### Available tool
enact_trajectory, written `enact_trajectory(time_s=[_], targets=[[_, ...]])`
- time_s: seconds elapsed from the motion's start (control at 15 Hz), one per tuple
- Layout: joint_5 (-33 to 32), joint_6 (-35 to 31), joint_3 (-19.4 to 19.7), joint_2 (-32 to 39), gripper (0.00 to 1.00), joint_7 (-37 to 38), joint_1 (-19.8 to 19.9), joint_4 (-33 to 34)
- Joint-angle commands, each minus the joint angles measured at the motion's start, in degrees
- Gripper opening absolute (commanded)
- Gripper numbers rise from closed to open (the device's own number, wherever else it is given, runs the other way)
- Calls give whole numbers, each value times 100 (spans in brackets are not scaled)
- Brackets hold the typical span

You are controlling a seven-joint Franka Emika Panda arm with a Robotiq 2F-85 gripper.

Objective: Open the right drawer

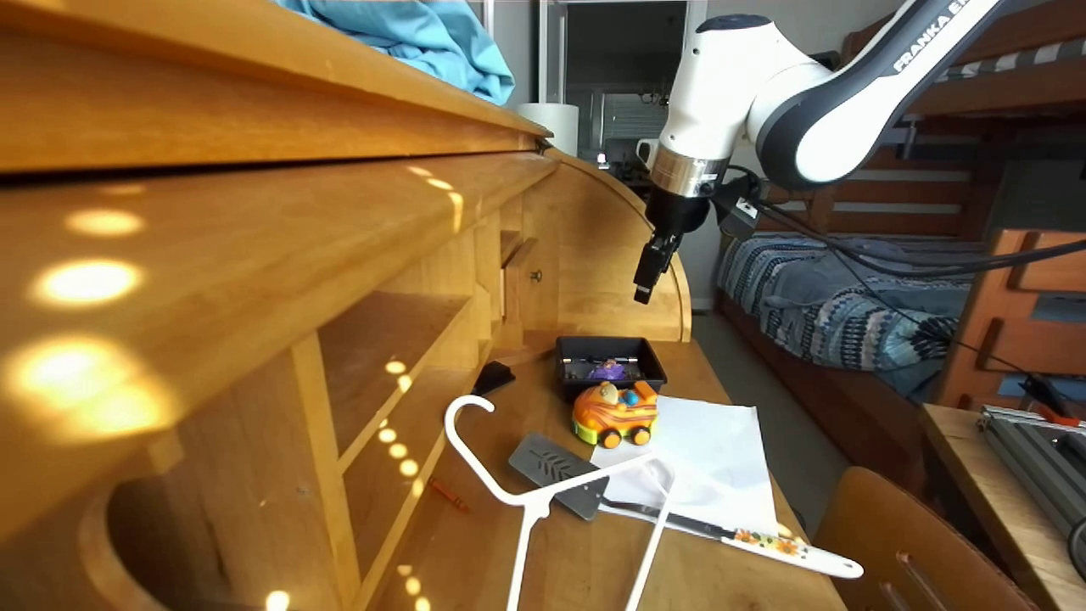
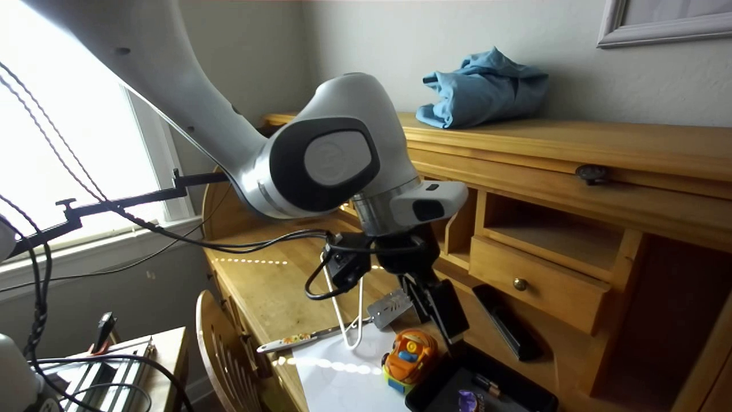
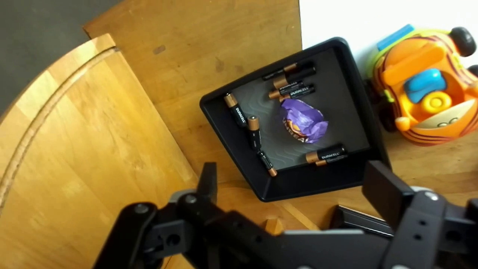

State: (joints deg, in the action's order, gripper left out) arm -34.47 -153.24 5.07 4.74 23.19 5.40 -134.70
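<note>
The right drawer (image 2: 532,277) is a light honey-wood box front with a small brass knob (image 2: 519,284), under an open cubby. It sits about level with the frame; I cannot tell whether it stands slightly out. A knobbed wooden front (image 1: 528,297) also shows in an exterior view; I cannot tell if it is the same drawer. My gripper (image 2: 439,329) is open and empty, in the air in front of the drawer, apart from it. It also shows high over the desk (image 1: 642,295). In the wrist view the open jaws (image 3: 291,175) point down; the drawer is not clearly visible there.
A black tray (image 3: 231,158) with batteries and a purple wrapper lies below the gripper. An orange toy car (image 2: 410,357) stands beside it. A black elongated object (image 2: 506,320) lies before the drawer. A spatula (image 1: 556,471), white hanger (image 1: 534,501) and paper (image 1: 713,458) lie farther along.
</note>
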Motion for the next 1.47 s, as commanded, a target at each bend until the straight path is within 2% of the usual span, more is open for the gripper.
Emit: enact_trajectory(time_s=[0.0,0.27,0.47,0.73,1.0,1.27,1.4], targets=[[41,6,90,-4,100,-36,-97,4],[-1187,-1331,102,156,100,565,-145,-51],[-2622,-2211,386,329,100,1766,-309,211],[-4298,-2686,733,596,100,3355,-489,773],[-5152,-2828,791,886,100,4295,-520,1157],[-5890,-3289,818,1253,100,4887,-388,1557],[-6037,-3626,837,1418,100,5016,-272,1770]])
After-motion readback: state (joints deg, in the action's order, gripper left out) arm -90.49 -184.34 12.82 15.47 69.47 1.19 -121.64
